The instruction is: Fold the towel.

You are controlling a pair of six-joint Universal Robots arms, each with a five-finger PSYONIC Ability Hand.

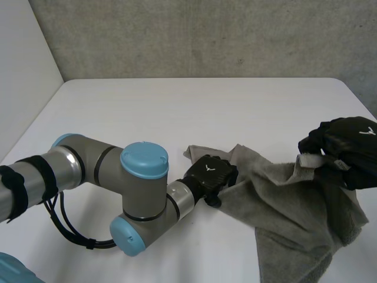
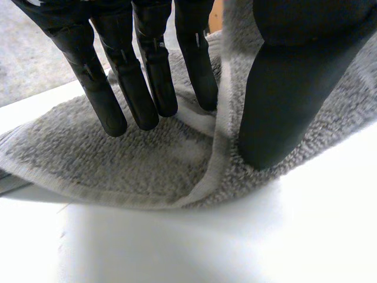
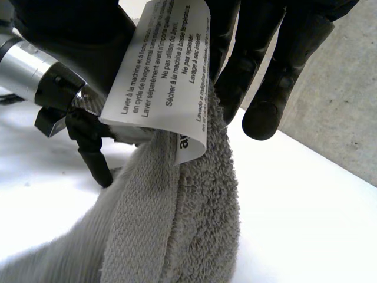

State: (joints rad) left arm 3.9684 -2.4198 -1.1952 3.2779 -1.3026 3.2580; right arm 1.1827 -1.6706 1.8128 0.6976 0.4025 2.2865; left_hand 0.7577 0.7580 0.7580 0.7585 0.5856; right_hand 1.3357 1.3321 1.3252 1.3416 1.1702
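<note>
1. The grey towel (image 1: 294, 212) is found on the desk (image 1: 177, 112) toward its near right corner. It is crumpled, and most of its bulk is gathered at the near edge.
2. The left hand (image 1: 209, 175) is set low on the towel's left corner. Its fingers (image 2: 147, 88) are laid straight on the cloth, and a ridge of hem is apparently pinched between them and the thumb (image 2: 283, 100).
3. The right hand (image 1: 344, 147) is held above the desk near the right edge. Its fingers (image 3: 277, 76) are curled round the towel's labelled edge, and the care label (image 3: 168, 71) is left hanging out of the grip.
4. The towel's long axis is judged to run left to right between the two hands, with the raised end at the right.
5. The coming fold is judged to turn on that slope: the lifted right end would be carried over toward the held left corner.
</note>
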